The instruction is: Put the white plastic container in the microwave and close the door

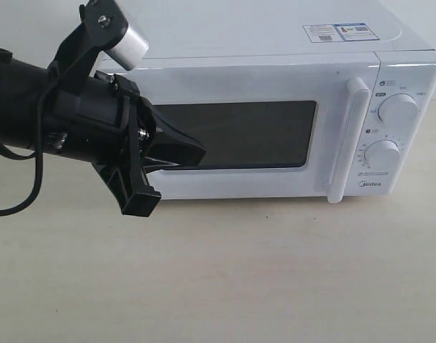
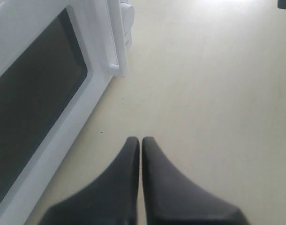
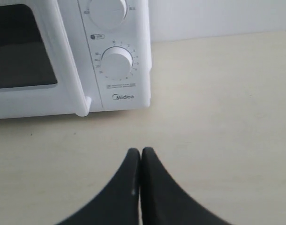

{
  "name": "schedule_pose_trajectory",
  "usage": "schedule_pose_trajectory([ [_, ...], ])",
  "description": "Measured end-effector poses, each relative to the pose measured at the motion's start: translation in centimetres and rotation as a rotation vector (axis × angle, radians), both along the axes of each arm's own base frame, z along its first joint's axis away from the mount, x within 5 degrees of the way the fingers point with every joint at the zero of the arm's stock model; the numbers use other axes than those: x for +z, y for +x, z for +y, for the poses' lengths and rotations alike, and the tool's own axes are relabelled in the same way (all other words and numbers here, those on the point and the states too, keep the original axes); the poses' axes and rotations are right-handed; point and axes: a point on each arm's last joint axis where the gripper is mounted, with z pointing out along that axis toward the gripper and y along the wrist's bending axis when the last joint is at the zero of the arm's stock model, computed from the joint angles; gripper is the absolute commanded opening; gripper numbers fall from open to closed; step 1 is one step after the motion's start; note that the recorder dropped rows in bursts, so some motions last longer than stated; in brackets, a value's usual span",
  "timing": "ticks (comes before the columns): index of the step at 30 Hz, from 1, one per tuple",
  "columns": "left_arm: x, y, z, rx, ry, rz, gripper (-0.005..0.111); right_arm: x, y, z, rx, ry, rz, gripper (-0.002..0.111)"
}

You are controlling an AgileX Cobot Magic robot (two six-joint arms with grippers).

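Left gripper (image 1: 198,152) clenched, empty, tips close before shut door (image 1: 261,132) of Midea microwave (image 1: 239,32); right gripper (image 3: 140,151) clenched, empty, microwave dials ahead

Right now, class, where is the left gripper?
In the exterior view, the left gripper hangs on the left, before the lower left corner of the window in the door, well away from the handle.

- The exterior view faced the microwave (image 1: 275,64) front-on from slightly above, close, with the left arm (image 1: 61,114) filling the frame's left side.
- The left wrist view looked past the left gripper (image 2: 141,140), slantwise along the door (image 2: 35,103), very near it.
- The right wrist view looked over the right gripper (image 3: 140,152) at the lower dial (image 3: 117,62), farther back.
- All three shared the door handle (image 1: 347,139).
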Motion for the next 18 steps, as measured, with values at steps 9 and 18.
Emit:
schedule_pose_trajectory([
  [9,0.00,0.00,0.00,0.000,0.000,0.000,0.004,-0.02,-0.04,-0.31,-0.059,0.005,0.002,0.000],
  [18,0.00,0.00,0.00,0.000,0.000,0.000,0.004,-0.02,-0.04,-0.32,-0.062,0.007,0.002,0.000],
])
